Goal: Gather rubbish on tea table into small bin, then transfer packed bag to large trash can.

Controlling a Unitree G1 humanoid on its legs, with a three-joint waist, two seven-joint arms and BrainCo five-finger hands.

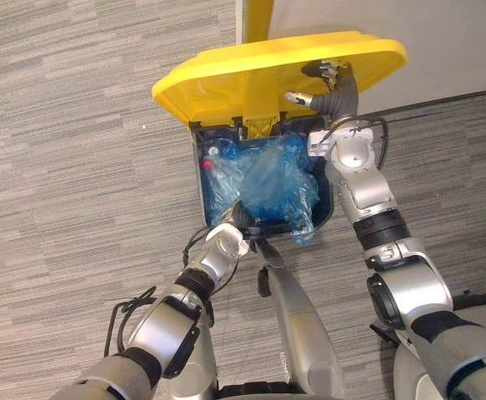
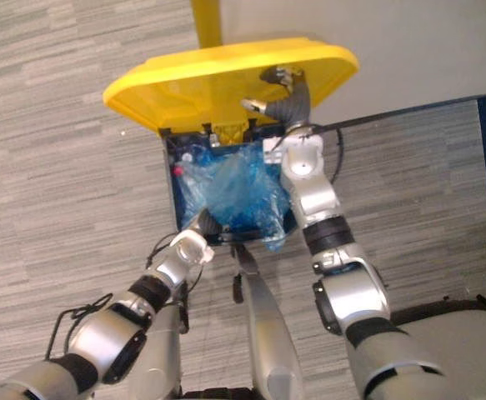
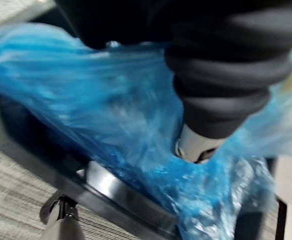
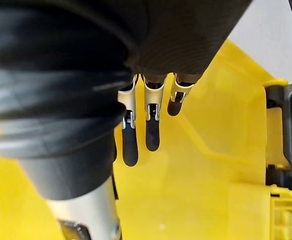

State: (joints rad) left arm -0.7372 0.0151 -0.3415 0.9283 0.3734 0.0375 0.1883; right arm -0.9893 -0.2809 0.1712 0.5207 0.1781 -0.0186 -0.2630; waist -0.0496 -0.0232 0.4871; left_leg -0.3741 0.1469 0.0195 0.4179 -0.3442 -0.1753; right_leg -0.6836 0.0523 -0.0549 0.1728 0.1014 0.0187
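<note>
On the grey carpet point(image 1: 67, 125) stands the large trash can point(image 1: 199, 187), dark-walled, its yellow lid point(image 1: 226, 79) tipped up and back. Against its left inner wall lies what looks like a clear bottle with a red cap point(image 1: 207, 164). The left hand point(image 1: 236, 215) is at the can's near rim, pushed into the blue bag point(image 1: 272, 179). Its fingers are buried in the plastic, so I cannot tell whether they grip it. The bag lies inside the can, one corner spilling over the near rim. The right hand point(image 1: 330, 83) lies against the lid's underside, its fingers point(image 4: 152, 135) straight and holding nothing.
</note>
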